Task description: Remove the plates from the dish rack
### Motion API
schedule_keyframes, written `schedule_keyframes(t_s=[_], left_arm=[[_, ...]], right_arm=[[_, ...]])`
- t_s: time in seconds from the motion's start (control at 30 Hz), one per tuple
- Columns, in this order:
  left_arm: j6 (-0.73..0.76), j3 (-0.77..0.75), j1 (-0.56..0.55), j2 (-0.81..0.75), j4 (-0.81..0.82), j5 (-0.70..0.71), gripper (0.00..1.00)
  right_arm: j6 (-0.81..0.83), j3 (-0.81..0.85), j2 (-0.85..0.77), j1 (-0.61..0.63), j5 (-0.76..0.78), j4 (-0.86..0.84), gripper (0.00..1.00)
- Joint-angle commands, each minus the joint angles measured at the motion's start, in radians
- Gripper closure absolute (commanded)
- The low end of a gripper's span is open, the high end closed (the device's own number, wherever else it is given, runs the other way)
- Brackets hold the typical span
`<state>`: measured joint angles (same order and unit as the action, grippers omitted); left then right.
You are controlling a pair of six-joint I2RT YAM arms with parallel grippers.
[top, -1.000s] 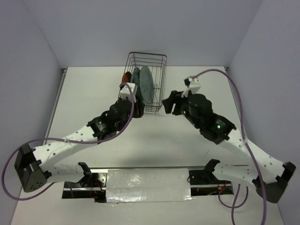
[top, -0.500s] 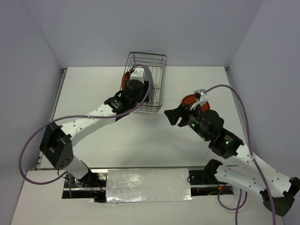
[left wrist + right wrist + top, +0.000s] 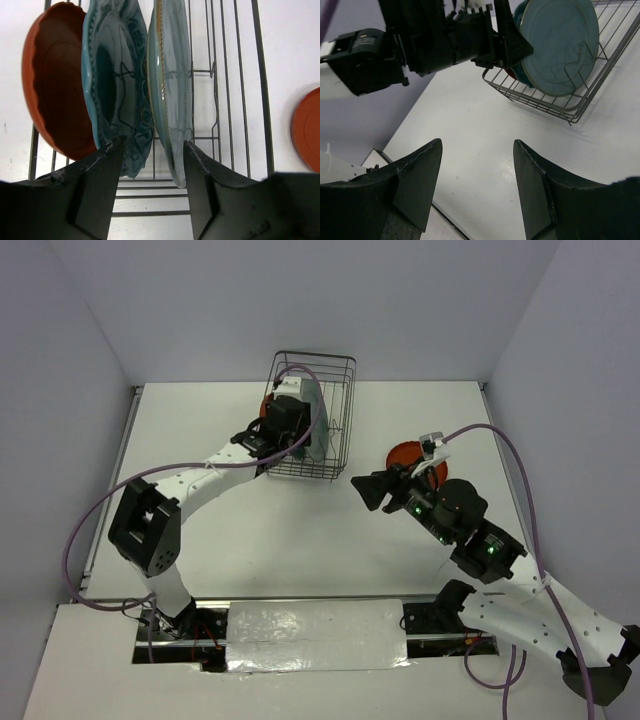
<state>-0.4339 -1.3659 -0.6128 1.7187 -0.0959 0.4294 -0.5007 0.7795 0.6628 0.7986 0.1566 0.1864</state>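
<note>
Far centre, a dark wire dish rack (image 3: 340, 420) holds an upright orange-red plate (image 3: 52, 85), scalloped teal-blue plate (image 3: 115, 85) and pale grey-teal plate (image 3: 172, 85). The left gripper (image 3: 152, 192) gapes at their near edges; the right gripper (image 3: 477, 190) gapes empty. Right of the rack, a second orange-red plate (image 3: 404, 454) lies flat.

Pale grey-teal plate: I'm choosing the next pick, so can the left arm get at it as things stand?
Probably yes. The open left gripper hangs at the pale plate rim, the dish rack slots on one side are empty, and only the teal-blue plate crowds the other.
</note>
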Motion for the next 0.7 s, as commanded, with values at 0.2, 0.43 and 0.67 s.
schedule_keyframes(t_s=[0.2, 0.43, 0.67], left_arm=[[0.017, -0.07, 0.012, 0.064, 0.119, -0.093, 0.46], [-0.002, -0.084, 0.013, 0.101, 0.127, -0.081, 0.53], [-0.019, -0.116, 0.015, 0.134, 0.099, -0.021, 0.67]], right_arm=[[0.013, -0.003, -0.023, 0.002, -0.009, -0.053, 0.34], [0.016, -0.008, -0.028, 0.004, -0.017, -0.061, 0.34], [0.017, -0.008, -0.031, 0.001, -0.025, -0.062, 0.34]])
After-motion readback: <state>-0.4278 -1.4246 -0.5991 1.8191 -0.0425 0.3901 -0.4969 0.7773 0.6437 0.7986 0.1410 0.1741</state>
